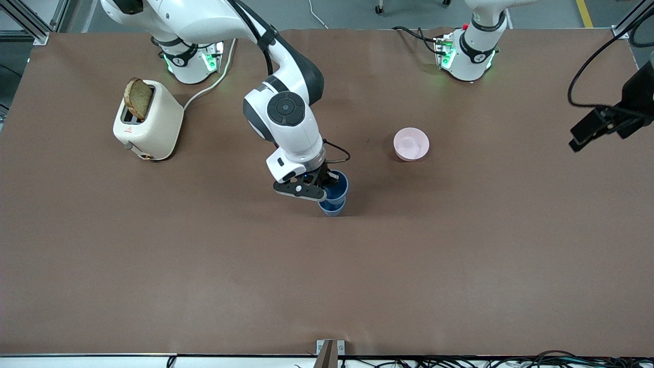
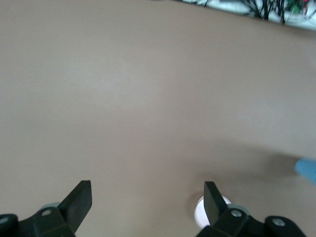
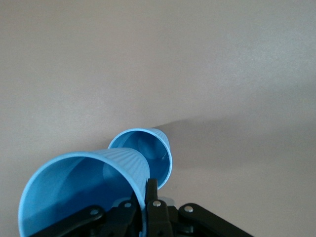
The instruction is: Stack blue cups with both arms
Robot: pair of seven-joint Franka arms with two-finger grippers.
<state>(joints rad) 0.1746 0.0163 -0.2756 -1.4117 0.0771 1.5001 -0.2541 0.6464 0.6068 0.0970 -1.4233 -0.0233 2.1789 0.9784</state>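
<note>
Brown tabletop (image 1: 153, 266): right gripper (image 1: 321, 188) is pinching the upper blue cup's (image 1: 338, 185) rim directly over the lower blue cup (image 1: 332, 208), risking tilt and jamming; left gripper (image 2: 147, 195) is waiting wide.

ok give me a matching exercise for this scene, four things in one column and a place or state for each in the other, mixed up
Things:
1. upper blue cup
2. slice of toast
3. pink bowl
4. left gripper

Places or states:
A. stands alone on the table, toward the left arm's end
B. open, holding nothing, above bare table
C. sticks up out of the toaster
D. held at its rim by the right gripper, above the lower blue cup

Pairs: 1-D, 2-C, 3-A, 4-B
</note>
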